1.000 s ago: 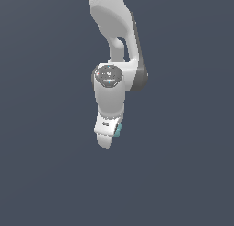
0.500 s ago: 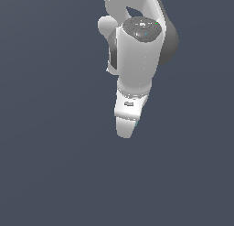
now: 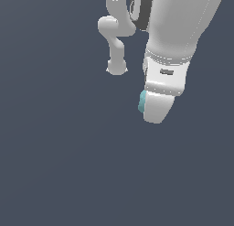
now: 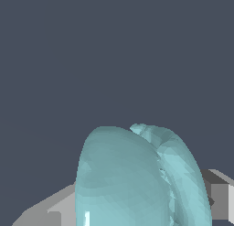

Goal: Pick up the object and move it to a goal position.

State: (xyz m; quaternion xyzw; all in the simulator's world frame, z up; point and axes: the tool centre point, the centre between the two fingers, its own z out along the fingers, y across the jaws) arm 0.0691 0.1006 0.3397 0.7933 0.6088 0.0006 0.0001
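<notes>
Smooth white glossy arm, rounded casings, dark joint band near top. Second white link with knobbed end hanging toward the exterior view's left. Gripper pointing down, blunt rounded white tip, small dark slot on the housing above. Pinching the object: only a thin teal sliver showing at the tip's edge on the exterior view's left, touching the white finger, rest hidden behind it. Held in mid-air against plain dark slate background; no surface seen beneath.

Wrist view: object filling the lower frame, matte light cyan, lumpy and rounded, two bulging lobes split by a rough crinkled seam, faint faceting on the smaller lobe, small bright highlight low on the bigger one. Grey angular finger pads flanking both sides, flat-faced and blocky, apparently pressed against the blob, though exact contact is hard to confirm at this close range.
</notes>
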